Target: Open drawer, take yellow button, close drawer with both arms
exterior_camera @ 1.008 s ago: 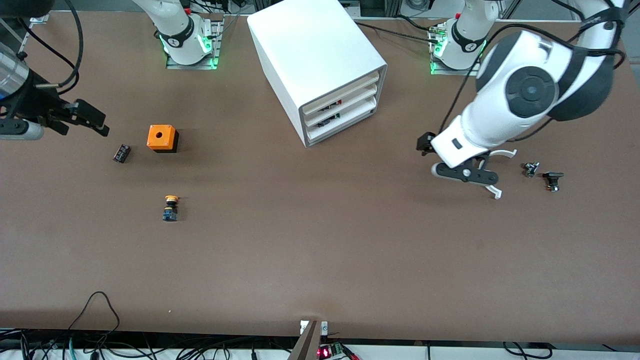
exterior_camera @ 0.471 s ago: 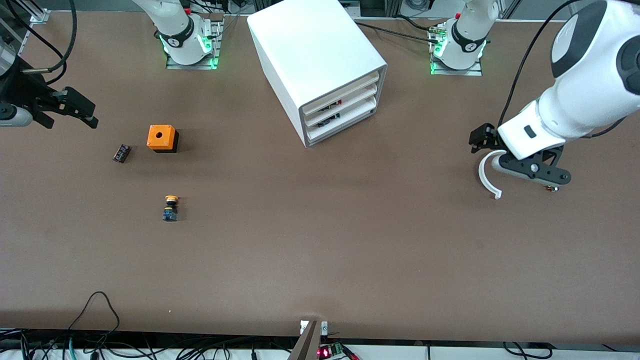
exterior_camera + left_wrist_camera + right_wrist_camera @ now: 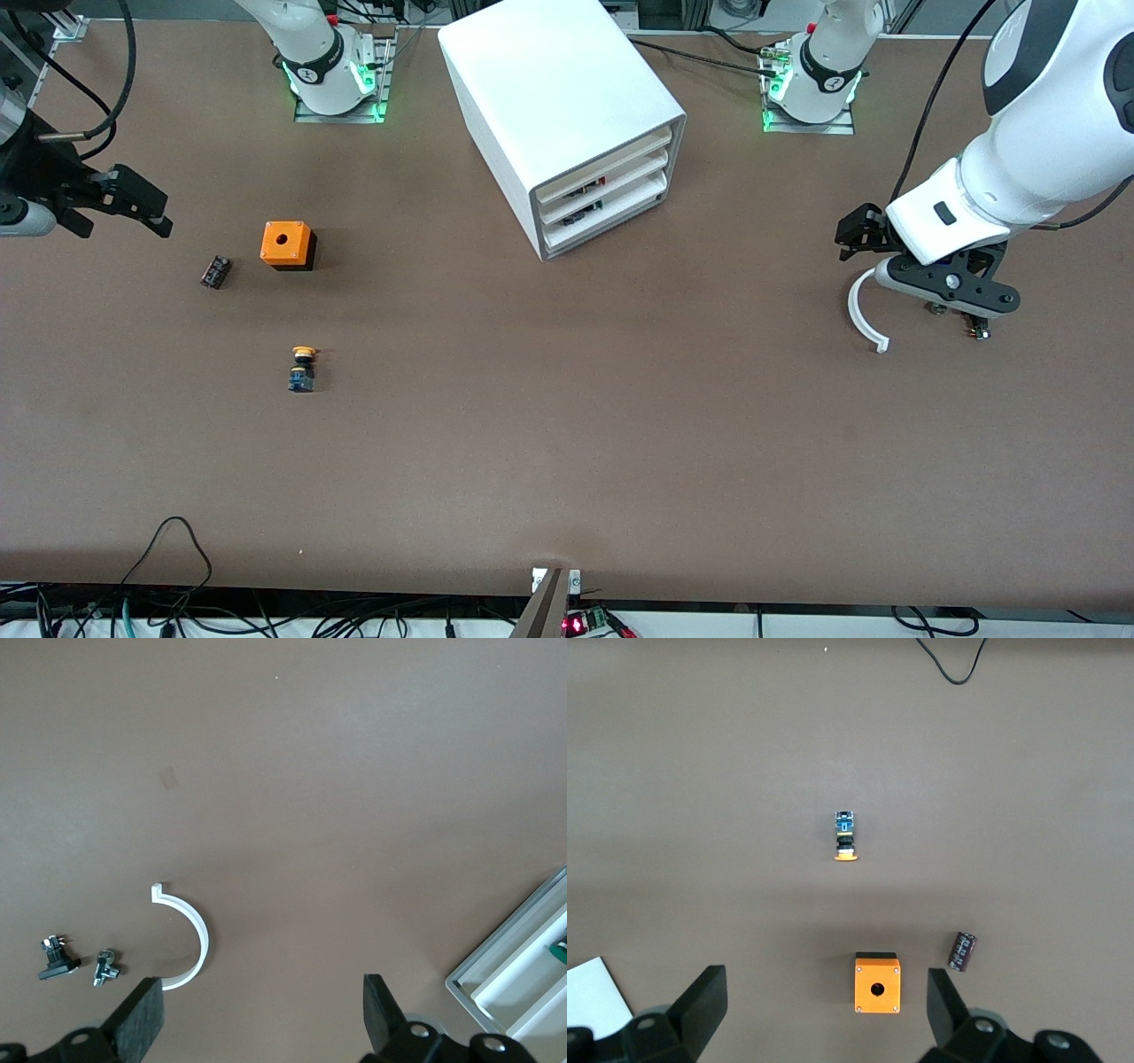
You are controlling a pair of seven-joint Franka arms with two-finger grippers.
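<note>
1. The left gripper (image 3: pixel 952 297) has been drawn away from the white boxy cabinet (image 3: pixel 567 106), jaws spread, empty.
2. The right gripper (image 3: pixel 133 204) hovers open.
3. The shallow white top drawer (image 3: pixel 611 159) is shut; the orange-capped button (image 3: pixel 302 368) lies on the brown table (image 3: pixel 567 443), so the task appears finished.

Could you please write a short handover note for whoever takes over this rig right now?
Left pincer: open, empty, over the white curved piece at the left arm's end of the table.
Right pincer: open, empty, high over the table near the orange cube.
Drawer: shut, in the cabinet.
Button: lying on the table, nearer the front camera than the orange cube.
Done: button out, drawer closed.
Left: nothing apparent.
</note>
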